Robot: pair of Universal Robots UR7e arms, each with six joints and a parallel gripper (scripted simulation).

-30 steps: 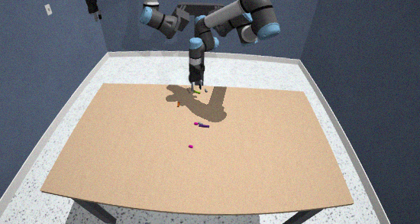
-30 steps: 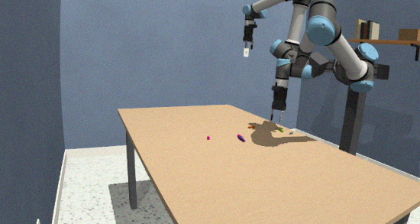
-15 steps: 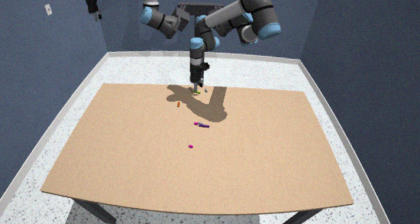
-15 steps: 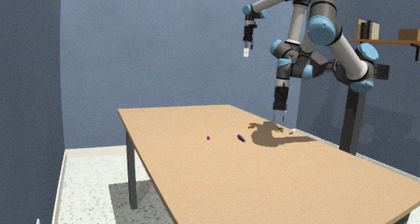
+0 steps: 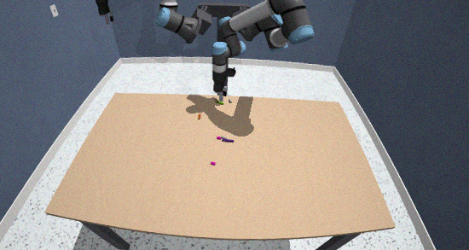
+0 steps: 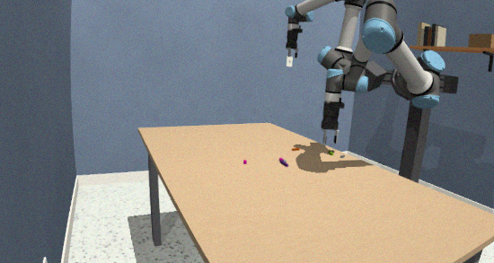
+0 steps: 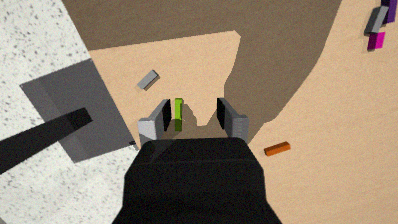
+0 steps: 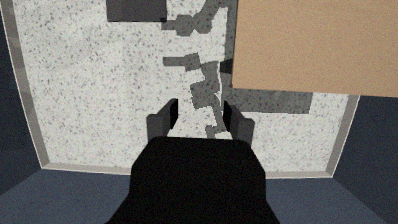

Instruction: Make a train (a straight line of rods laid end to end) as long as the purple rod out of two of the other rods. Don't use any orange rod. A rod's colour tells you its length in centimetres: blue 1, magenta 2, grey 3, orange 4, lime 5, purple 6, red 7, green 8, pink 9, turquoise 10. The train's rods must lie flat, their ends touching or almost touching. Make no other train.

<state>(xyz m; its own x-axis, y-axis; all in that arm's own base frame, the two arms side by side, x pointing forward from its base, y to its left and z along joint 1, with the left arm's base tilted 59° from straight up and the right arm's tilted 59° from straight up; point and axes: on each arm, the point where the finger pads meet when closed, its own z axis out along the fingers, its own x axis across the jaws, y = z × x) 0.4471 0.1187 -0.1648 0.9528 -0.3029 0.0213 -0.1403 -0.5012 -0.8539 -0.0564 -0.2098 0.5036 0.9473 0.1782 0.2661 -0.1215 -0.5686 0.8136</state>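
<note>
My left gripper [image 5: 222, 96] [image 6: 330, 138] [image 7: 193, 108] is open, low above the lime rod [image 5: 220, 102] [image 6: 331, 153] [image 7: 178, 114], which shows between the fingers, nearer the left-hand one in the left wrist view. A grey rod [image 5: 230, 101] [image 6: 342, 156] [image 7: 148, 80] lies beside it. The purple rod [image 5: 228, 141] [image 6: 284, 163] [image 7: 391, 11] lies alongside another grey rod [image 7: 376, 21]. A magenta rod [image 5: 218, 137] [image 7: 376, 41] lies at that grey rod's end, touching or nearly. Another magenta rod [image 5: 212, 163] [image 6: 244, 162] lies apart. My right gripper [image 5: 109, 20] [image 6: 293, 54] [image 8: 200, 109] is open and empty, far off the table.
An orange rod [image 5: 199, 116] [image 6: 295, 149] [image 7: 277, 149] lies between the lime rod and the purple group, off to one side. The lime rod and its grey neighbour are near the table's edge on the robot's side. The arm's shadow falls across that part of the table [image 5: 149, 177].
</note>
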